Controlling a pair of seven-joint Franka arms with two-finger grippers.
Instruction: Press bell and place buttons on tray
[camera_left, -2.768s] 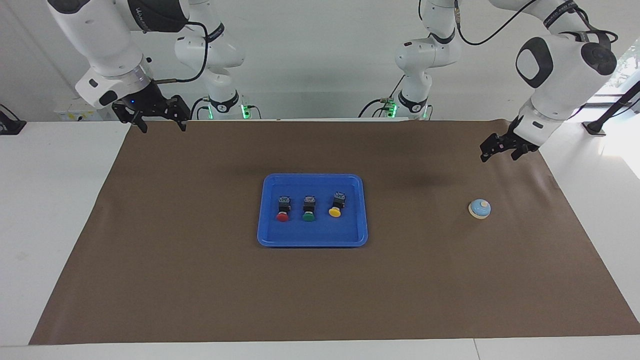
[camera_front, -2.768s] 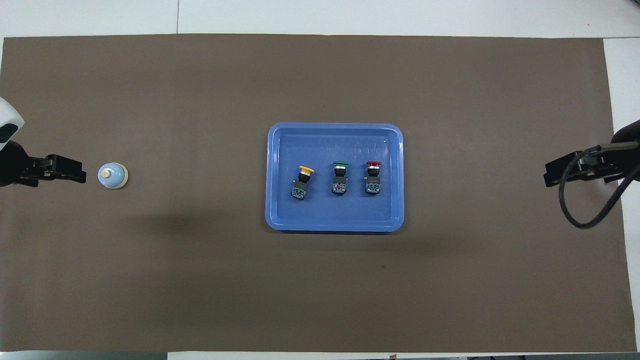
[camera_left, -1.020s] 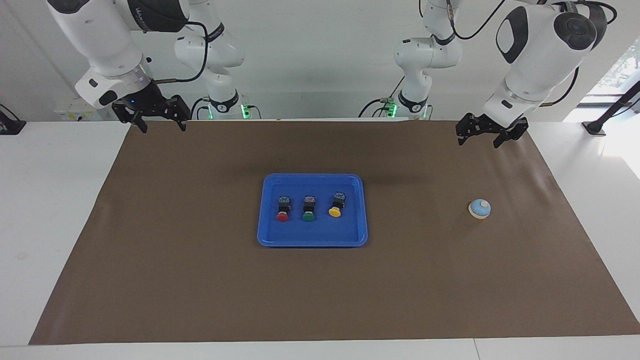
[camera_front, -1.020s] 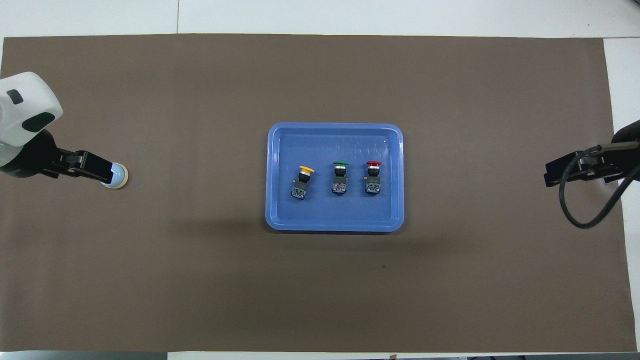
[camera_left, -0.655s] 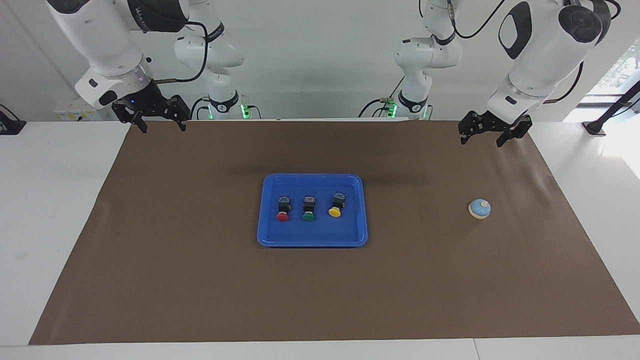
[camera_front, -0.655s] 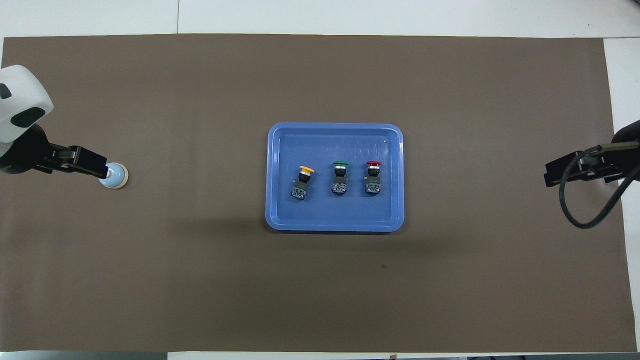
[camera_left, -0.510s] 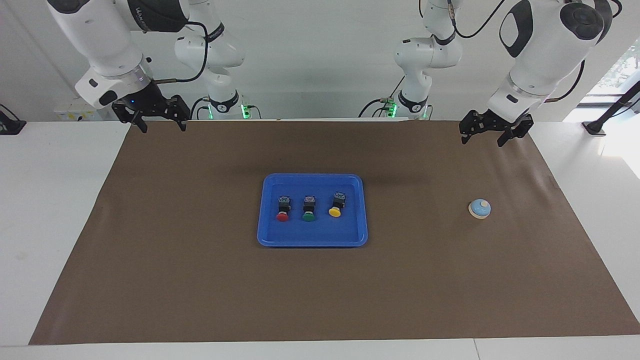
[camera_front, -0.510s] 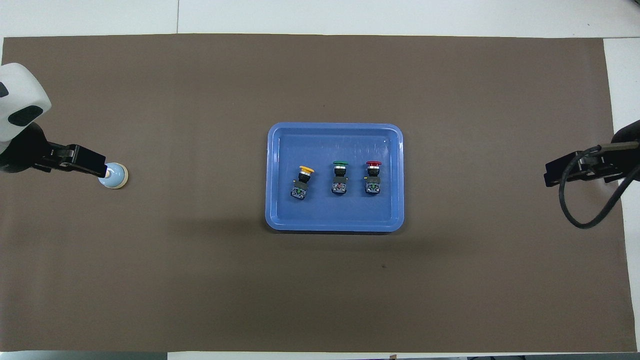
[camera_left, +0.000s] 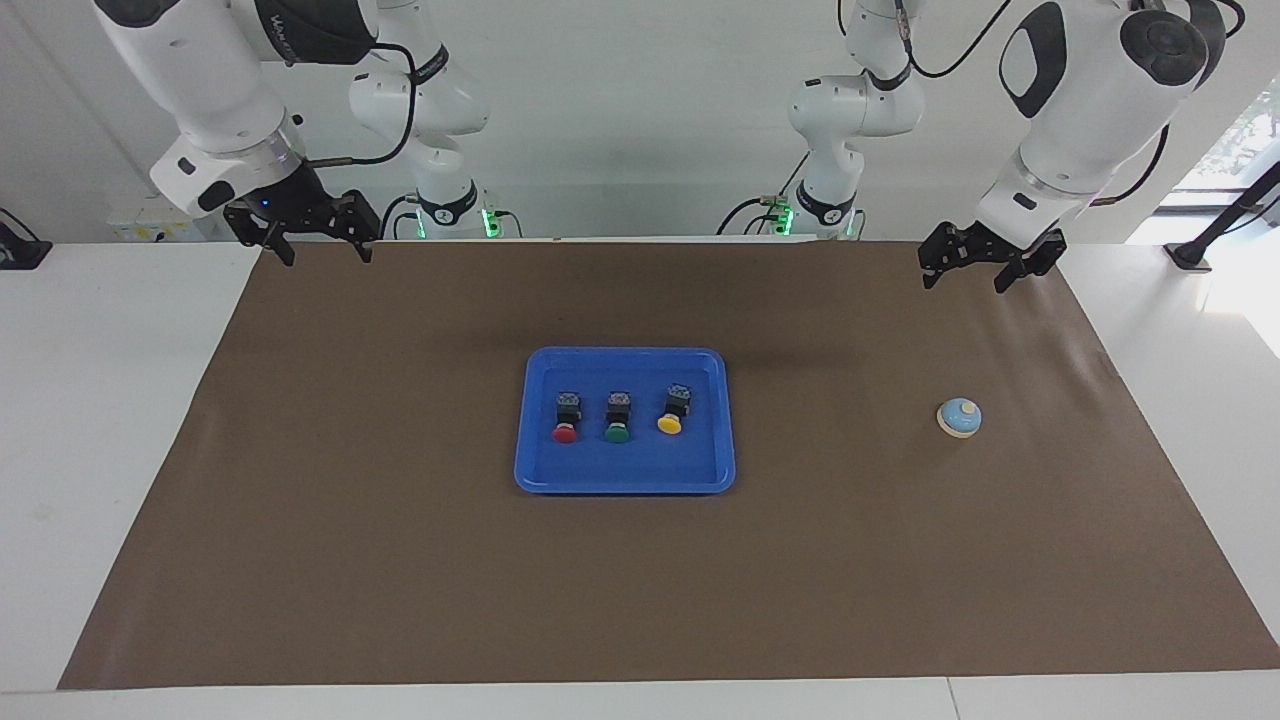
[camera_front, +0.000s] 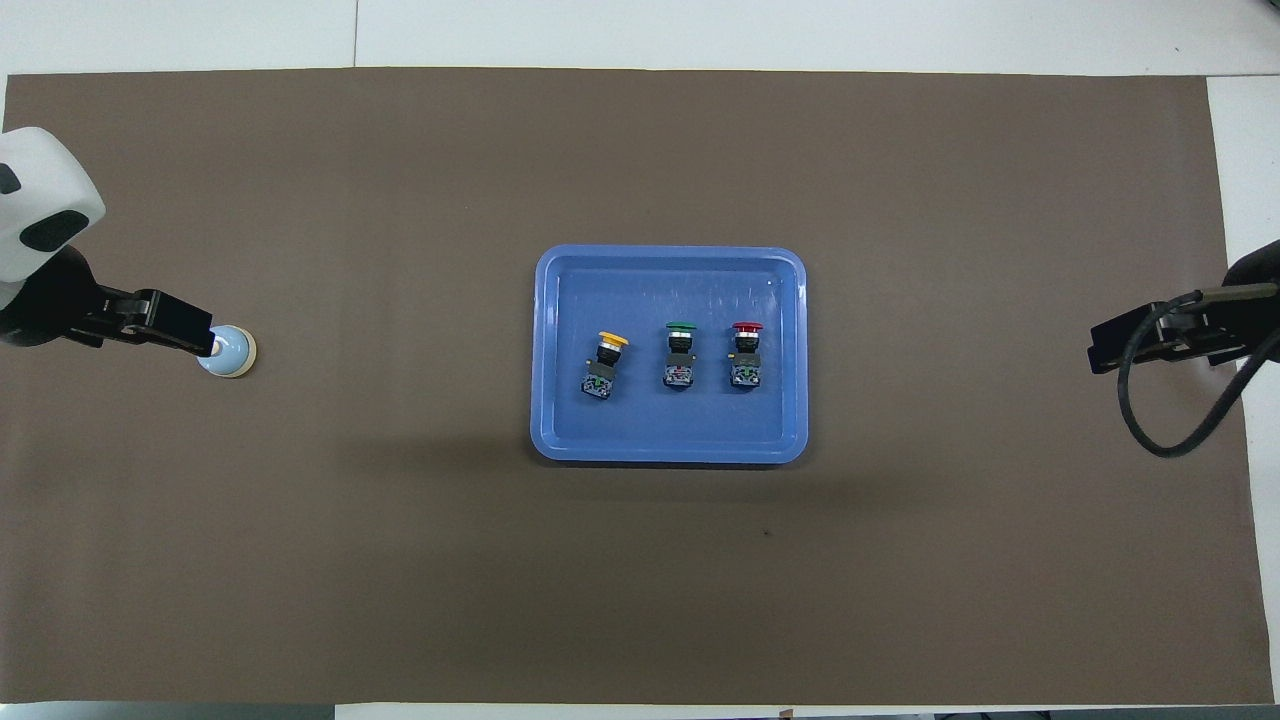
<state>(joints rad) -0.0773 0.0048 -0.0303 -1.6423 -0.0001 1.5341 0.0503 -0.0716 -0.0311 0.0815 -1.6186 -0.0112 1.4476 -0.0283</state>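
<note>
Table (camera_left: 120, 400) w/ brown mat (camera_left: 400, 580) over most of it.

Tray (camera_left: 625, 478): bright blue, flat, rounded corners, raised rim, mid-mat. Long axis runs from one arm's end of the table to the other.

Buttons, all 3 in the tray, lying on their sides in a row along its long axis, apart from each other. Each has a black body w/ a round cap; caps point away from the robots, bodies toward them. Red button (camera_left: 566, 418) toward the right arm's end, green button (camera_left: 617, 417) in the middle, yellow button (camera_left: 673, 410) toward the left arm's end, its body skewed a bit vs. the other two.

Bell (camera_left: 959, 417): small, round, light-blue dome, white base ring, pale knob up top. Sits upright on the mat toward the left arm's end, well apart from the tray.

Left claw (camera_left: 971, 269): up in the air over the mat toward the left arm's end, fingers spread wide, holding nothing, clear of the bell. In overhead view it overlaps the bell's edge, but facing view shows a gap.

Right claw (camera_left: 320, 247): waits over the middle of the mat's right end, fingers wide apart, holding nothing.
</note>
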